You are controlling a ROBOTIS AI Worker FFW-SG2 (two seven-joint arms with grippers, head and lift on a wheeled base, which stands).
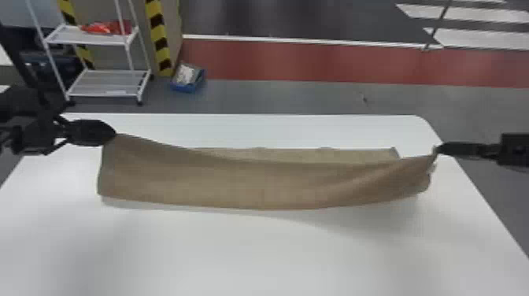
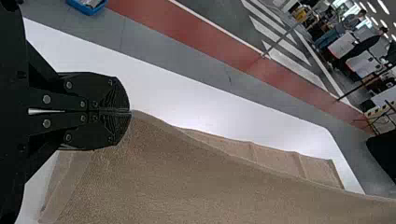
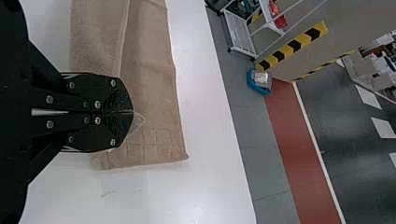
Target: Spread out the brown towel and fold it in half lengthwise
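Brown, the towel [image 1: 256, 185] is pinched at two corners by the left end effector [image 1: 115, 134] and right end effector [image 1: 438, 149], near the far edge of the bench [image 1: 236, 252]. Lengthwise folding seems in hand; aligned lowering is needed next.

From my station I see left arm [image 1: 23, 106] all black, thin dark loops curving near wrist, rods or cables, can't tell which. Right arm [image 1: 515, 149] black too, boxy block at wrist. Left gripper [image 1: 115, 134] and right gripper [image 1: 438, 149] look matching to me: flat black fingers [image 2: 100, 84], rounded ends, fine ridges [image 2: 116, 98] near tips, round silvery screws [image 3: 50, 99], pale tapered strip [image 3: 46, 112] along middle, angular black plates [image 3: 39, 70] behind.
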